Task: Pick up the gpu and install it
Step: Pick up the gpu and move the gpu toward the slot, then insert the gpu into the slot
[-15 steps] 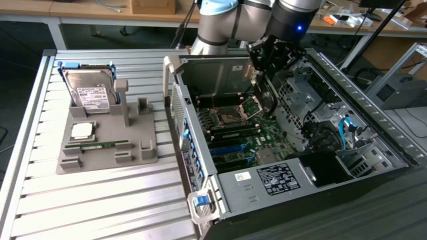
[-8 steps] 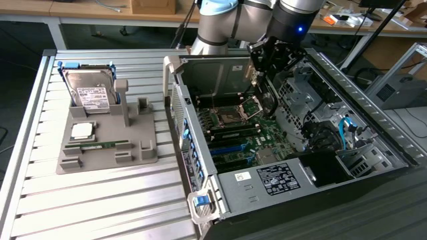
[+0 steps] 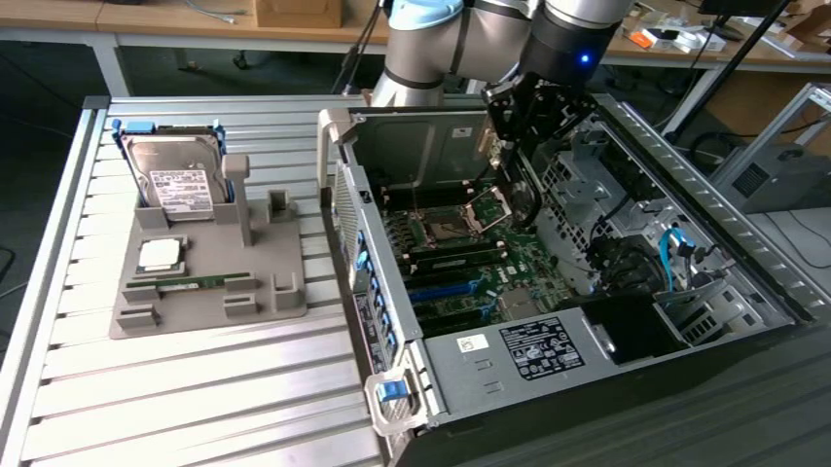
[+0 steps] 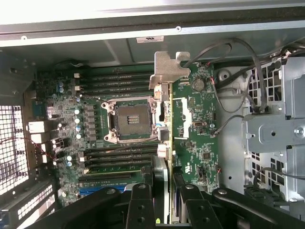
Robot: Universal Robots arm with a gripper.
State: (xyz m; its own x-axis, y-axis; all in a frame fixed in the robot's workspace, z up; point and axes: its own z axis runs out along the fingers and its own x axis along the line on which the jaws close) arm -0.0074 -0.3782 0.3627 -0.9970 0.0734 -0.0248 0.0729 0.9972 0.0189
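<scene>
The gpu (image 4: pixel 167 72) is seen edge-on in the wrist view, a thin card with its silver end bracket at the far end. My gripper (image 4: pixel 165 190) is shut on it, with a black finger (image 4: pixel 140 198) on each side of the board. The card hangs above the green motherboard (image 4: pixel 195 124), beside the open CPU socket (image 4: pixel 131 117). In the exterior view my gripper (image 3: pixel 520 141) reaches down into the open computer case (image 3: pixel 727 195) near its back wall. The dark gpu (image 3: pixel 516 195) hangs below it, over the motherboard (image 3: pixel 481 263).
A grey parts holder (image 3: pixel 208 302) stands on the slatted table at the exterior view's left. It carries a silver hard drive (image 3: pixel 175 180), a CPU (image 3: pixel 159 255) and a green memory stick (image 3: pixel 195 283). Cables (image 4: pixel 233 100) and a drive cage (image 4: pixel 276 129) crowd one side of the case.
</scene>
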